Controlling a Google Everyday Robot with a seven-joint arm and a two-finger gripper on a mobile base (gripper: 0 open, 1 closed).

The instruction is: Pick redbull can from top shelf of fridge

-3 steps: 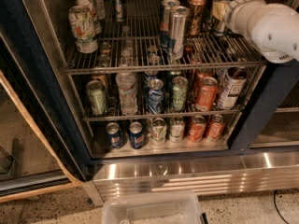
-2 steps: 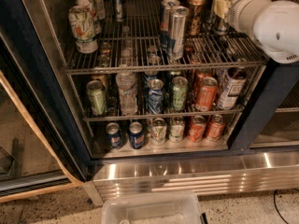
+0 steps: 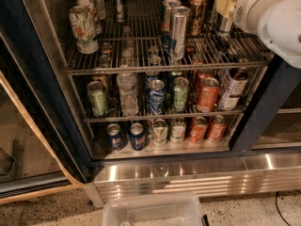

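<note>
The fridge (image 3: 42, 93) stands open in front of me, with a dark frame. Its top shelf (image 3: 141, 68) is a chrome wire rack with a front rail. My white arm (image 3: 275, 20) reaches in from the upper right. The gripper (image 3: 225, 6) is at the back right of the top shelf, right over a slim can (image 3: 224, 27) whose silver lower part shows; this appears to be the redbull can. Its upper part is hidden by the gripper.
Two tall silver cans (image 3: 179, 29) stand mid-shelf, a brown-gold can (image 3: 197, 13) behind them, and white-green cans (image 3: 83, 28) at the left. Lower racks (image 3: 155, 114) hold several cans and a bottle. A ribbed steel base (image 3: 188, 173) and a clear plastic bin (image 3: 153, 211) lie below.
My arm has shifted slightly up and back toward the front of the top shelf at the right. The can at the gripper has moved slightly with it; the other cans have not moved.
</note>
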